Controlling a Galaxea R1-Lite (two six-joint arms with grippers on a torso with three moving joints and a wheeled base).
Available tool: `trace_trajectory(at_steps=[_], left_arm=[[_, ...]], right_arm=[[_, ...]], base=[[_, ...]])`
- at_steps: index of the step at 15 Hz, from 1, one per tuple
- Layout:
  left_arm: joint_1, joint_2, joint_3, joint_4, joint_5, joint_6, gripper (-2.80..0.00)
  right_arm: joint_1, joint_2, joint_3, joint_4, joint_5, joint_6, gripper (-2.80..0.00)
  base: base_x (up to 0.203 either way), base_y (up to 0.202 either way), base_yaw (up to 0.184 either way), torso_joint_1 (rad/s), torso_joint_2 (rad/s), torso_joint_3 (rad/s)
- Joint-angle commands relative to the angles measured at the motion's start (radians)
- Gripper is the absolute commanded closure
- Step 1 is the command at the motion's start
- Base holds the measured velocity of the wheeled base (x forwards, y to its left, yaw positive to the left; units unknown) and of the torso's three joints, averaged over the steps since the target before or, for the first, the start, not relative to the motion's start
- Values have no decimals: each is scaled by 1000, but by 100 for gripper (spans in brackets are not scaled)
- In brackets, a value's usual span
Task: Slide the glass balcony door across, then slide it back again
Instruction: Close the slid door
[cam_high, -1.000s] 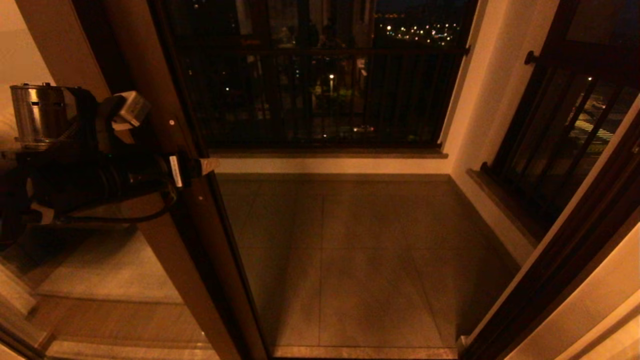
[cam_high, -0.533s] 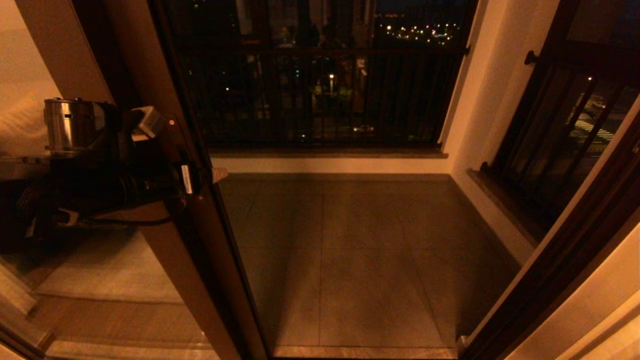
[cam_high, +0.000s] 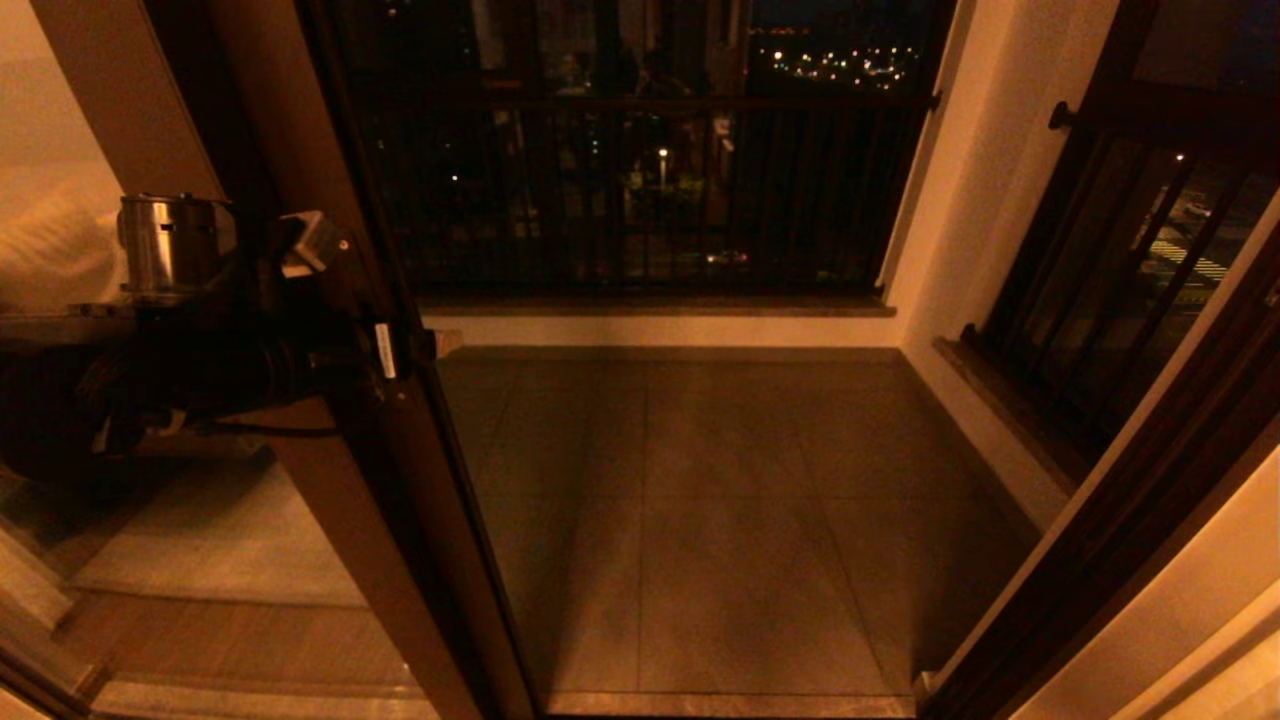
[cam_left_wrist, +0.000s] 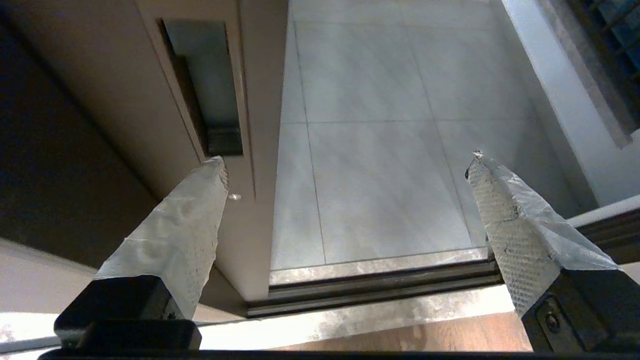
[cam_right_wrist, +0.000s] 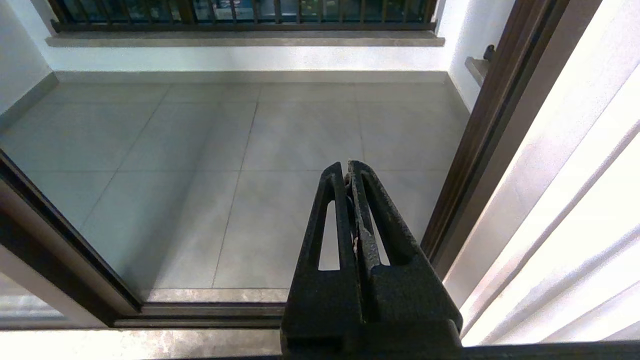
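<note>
Left gripper (cam_left_wrist: 347, 162) jaws spread wide, released, nothing between them; tape-wrapped tapered fingers (cam_left_wrist: 185, 225), one with a cross-hatched pad face. One finger tip sits just beside the recessed handle (cam_left_wrist: 210, 85), a slim rectangular metal pocket in the stile; contact cannot be told. In the head view the left gripper (cam_high: 425, 345) is at the left, against the stile at mid height, with only one pale tip showing past the edge.

The glass balcony door (cam_high: 330, 300): dark brown smooth frame, slid to the left side, its stile running tilted from top left down to the bottom centre-left. Doorway to its right is open onto the grey tiled balcony floor (cam_high: 720, 520), large square tiles, matte. Left wrist view alone shows the handle pocket; both wrist views show the dark ribbed floor track (cam_left_wrist: 375, 287).

Black barred railing (cam_high: 640, 190) across the back, city lights beyond. Right: white wall, brown jamb (cam_high: 1130, 510).

Right gripper (cam_right_wrist: 348, 170) appears only in its own wrist view, parked over the threshold, black slotted jaws clenched on nothing.
</note>
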Motion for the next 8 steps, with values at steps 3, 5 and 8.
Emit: trace_trajectory(at_steps=[3, 5, 8], left_arm=[[0, 47, -35, -2, -1, 1, -280], [0, 54, -48, -2, -1, 2, -280], [0, 67, -70, -2, -1, 3, -280]], right_arm=[[0, 0, 2, 0, 1, -1, 0], [0, 0, 2, 0, 1, -1, 0], [0, 0, 2, 0, 1, -1, 0]], base=[[0, 0, 0, 0, 0, 0], [0, 0, 0, 0, 0, 0], [0, 0, 0, 0, 0, 0]])
